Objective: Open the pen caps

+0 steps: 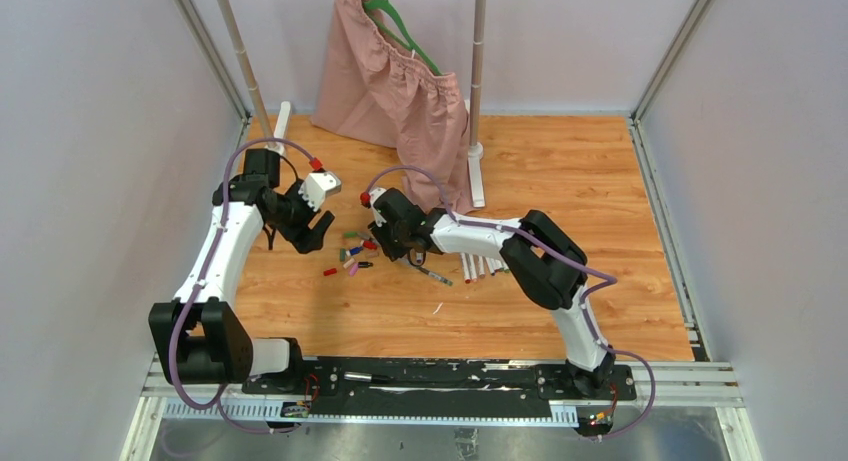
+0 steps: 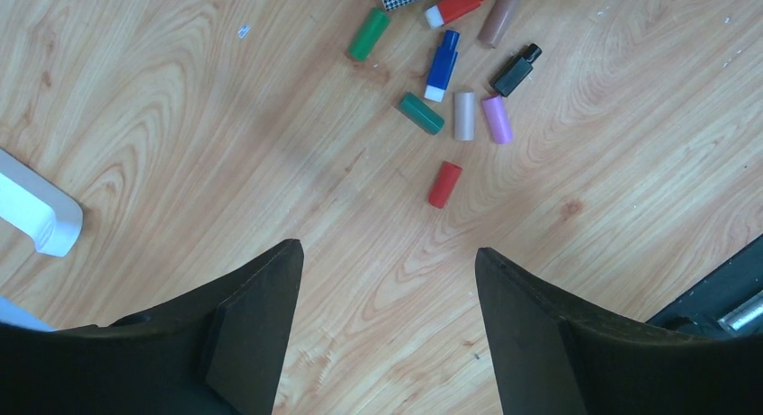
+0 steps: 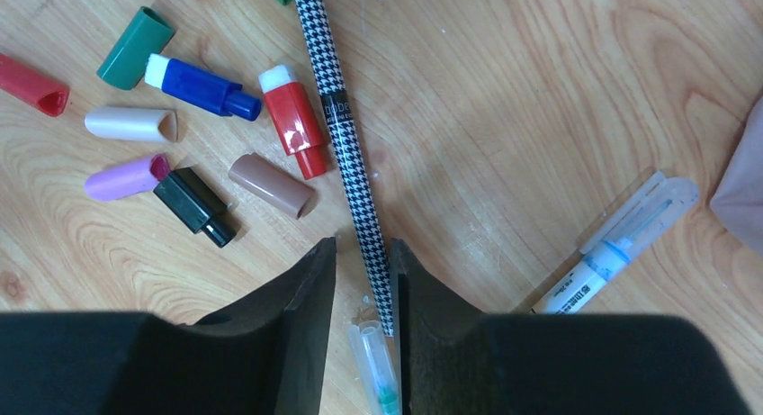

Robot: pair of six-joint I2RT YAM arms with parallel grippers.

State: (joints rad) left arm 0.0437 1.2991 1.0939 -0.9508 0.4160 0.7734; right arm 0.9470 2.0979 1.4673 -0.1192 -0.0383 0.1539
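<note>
The pen caps (image 3: 136, 47) lie loose on the wooden table: green, red (image 3: 34, 85), white, pink (image 3: 126, 178), brown (image 3: 272, 185), plus stubby blue (image 3: 200, 85), red and black (image 3: 198, 205) pieces. A black-and-white checked pen (image 3: 342, 136) lies beside them. Its near end sits between the fingers of my right gripper (image 3: 363, 246), whose jaws stand narrowly apart with a gap on the left side. A clear cap with a green insert (image 3: 378, 370) also lies between those fingers. My left gripper (image 2: 387, 248) hovers wide open over bare wood, to the left of a red cap (image 2: 444, 184) and the cap cluster (image 2: 463, 115).
A white pen under a clear cap (image 3: 621, 244) lies right of my right gripper. White pen barrels (image 1: 485, 266) lie by the right arm. A pink skirt (image 1: 400, 91) on a green hanger hangs from a rack at the back. A white rack foot (image 2: 36, 212) lies left of my left gripper.
</note>
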